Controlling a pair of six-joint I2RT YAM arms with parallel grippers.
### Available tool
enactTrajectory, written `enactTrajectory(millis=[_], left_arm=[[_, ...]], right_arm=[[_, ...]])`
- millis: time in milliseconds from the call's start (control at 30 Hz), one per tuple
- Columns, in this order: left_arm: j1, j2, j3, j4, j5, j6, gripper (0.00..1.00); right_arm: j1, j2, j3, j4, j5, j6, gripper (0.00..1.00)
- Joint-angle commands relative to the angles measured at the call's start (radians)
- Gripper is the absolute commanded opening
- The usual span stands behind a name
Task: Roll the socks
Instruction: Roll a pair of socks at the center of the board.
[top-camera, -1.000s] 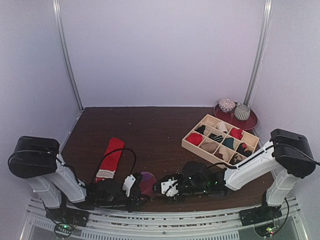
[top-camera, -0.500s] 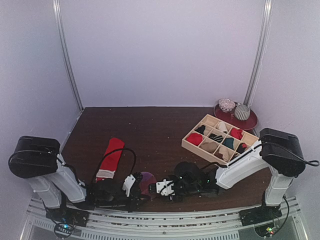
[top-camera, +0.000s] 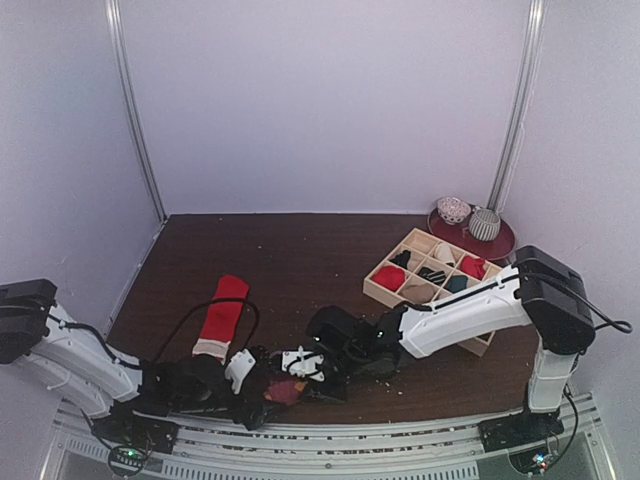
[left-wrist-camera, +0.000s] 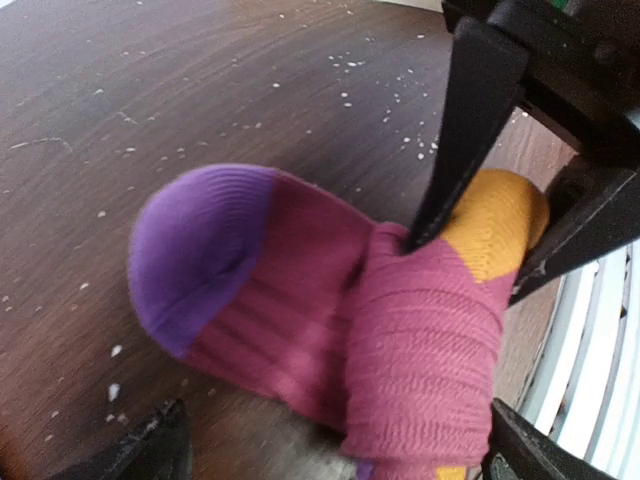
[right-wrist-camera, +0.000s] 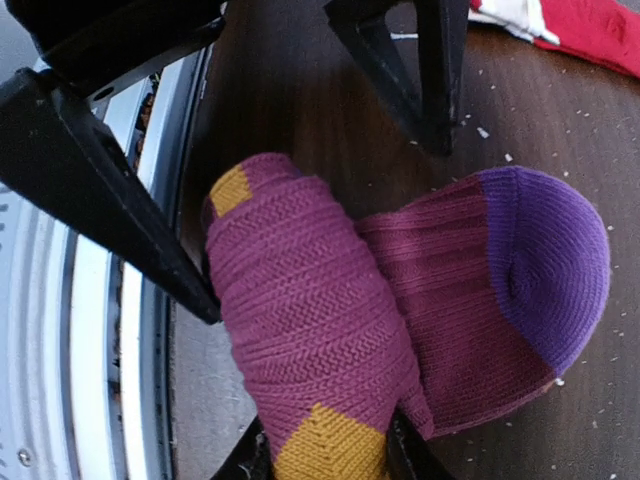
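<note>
The magenta sock (left-wrist-camera: 420, 340) lies at the table's near edge, its leg wound into a tight roll and its purple tip (left-wrist-camera: 195, 250) flat on the wood. The orange cuff end (right-wrist-camera: 325, 445) of the roll sits between the fingers of my right gripper (right-wrist-camera: 330, 455), which is shut on it. Open wide, my left gripper (left-wrist-camera: 335, 455) has one fingertip on each side of the roll and does not touch it. In the top view both grippers, left (top-camera: 245, 385) and right (top-camera: 300, 365), meet over this sock (top-camera: 283, 391). The red sock (top-camera: 222, 315) lies flat further back on the left.
A wooden compartment box (top-camera: 372, 287) holding rolled socks stands at the right. Behind it, a red plate (top-camera: 505, 245) carries two grey-white patterned round items. A metal rail (top-camera: 320, 440) runs just behind the near edge, close to the roll.
My left gripper has opened and let go of the magenta sock. The right gripper moved left and closed on the roll's cuff end. The left arm dropped lower and swung left.
</note>
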Motion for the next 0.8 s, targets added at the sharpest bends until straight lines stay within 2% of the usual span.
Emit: enactTrajectory(millis=[0,133,267,400,500,600,767], left_arm=[[-0.011,-0.105,-0.054,-0.056,-0.049,0.103,0.98],[-0.017,-0.193,-0.102,-0.016,-0.117,0.119,0.98],[-0.015,-0.300,-0.125,-0.087,-0.193,0.081,0.98],[-0.015,-0.416,-0.166,-0.115,-0.199,0.060,0.98],[-0.015,-0.482,-0.206,-0.057,-0.162,0.100,0.98],[-0.017,-0.475,-0.193,-0.011,-0.117,0.182,0.98],[-0.017,-0.354,-0.184,0.175,-0.059,0.353,0.96]], right_arm=[[-0.003,0.079,0.071,-0.329,-0.096,0.177,0.31],[-0.004,0.122,0.115,-0.367,-0.121,0.251,0.31],[-0.005,0.108,0.079,-0.312,-0.108,0.286,0.31],[-0.005,0.128,0.073,-0.291,-0.144,0.306,0.31],[-0.007,0.161,0.099,-0.326,-0.165,0.302,0.31],[-0.023,0.197,0.133,-0.374,-0.202,0.292,0.31],[-0.052,0.242,0.158,-0.423,-0.230,0.285,0.31]])
